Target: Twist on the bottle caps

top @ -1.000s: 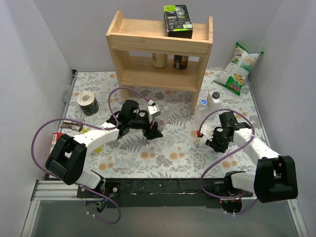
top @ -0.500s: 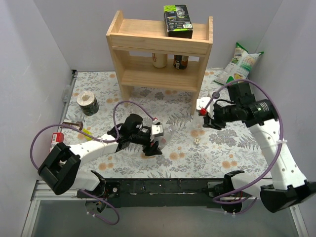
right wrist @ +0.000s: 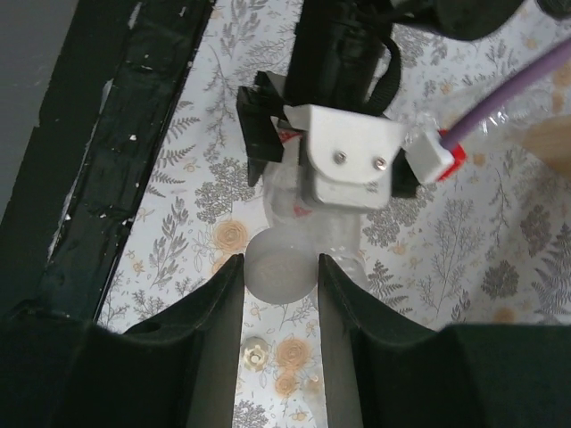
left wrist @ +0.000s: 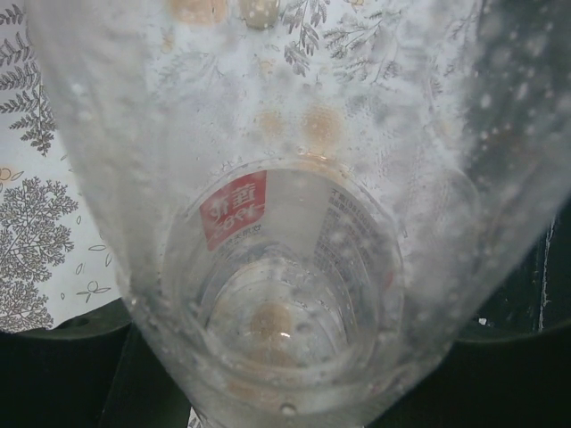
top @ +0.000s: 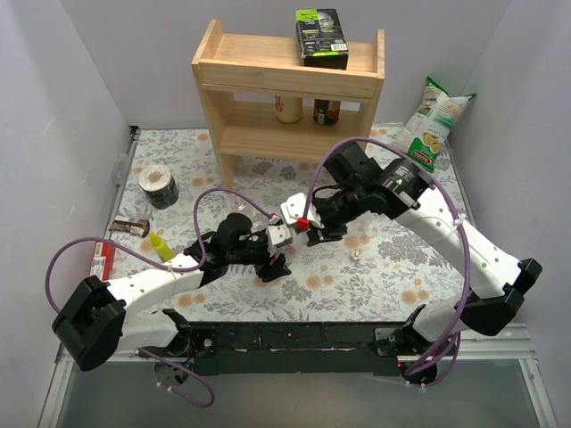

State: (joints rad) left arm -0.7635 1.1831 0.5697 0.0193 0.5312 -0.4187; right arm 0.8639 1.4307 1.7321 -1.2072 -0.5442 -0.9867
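Observation:
My left gripper (top: 274, 259) is shut on a clear bottle, which fills the left wrist view (left wrist: 285, 267). There the gripper (left wrist: 285, 401) shows only as dark shapes at the bottom corners. My right gripper (top: 314, 228) is right beside the left one at the table's middle. In the right wrist view it (right wrist: 279, 261) is shut on a pale round cap (right wrist: 279, 269), held at the neck end of that bottle (right wrist: 343, 245). A second small pale cap (right wrist: 252, 354) lies on the table below, also seen from above (top: 356, 254). The other bottles are hidden behind the right arm.
A wooden shelf (top: 290, 89) stands at the back with a black box (top: 321, 37) on top and two jars (top: 288, 109) inside. A snack bag (top: 437, 120) is at the back right. A roll (top: 159, 185), a yellow item (top: 161, 245) and a red packet (top: 101, 259) are at the left.
The right arm has swung from the right side to the middle and now meets the left gripper. The left gripper has drawn the bottle nearer to the front.

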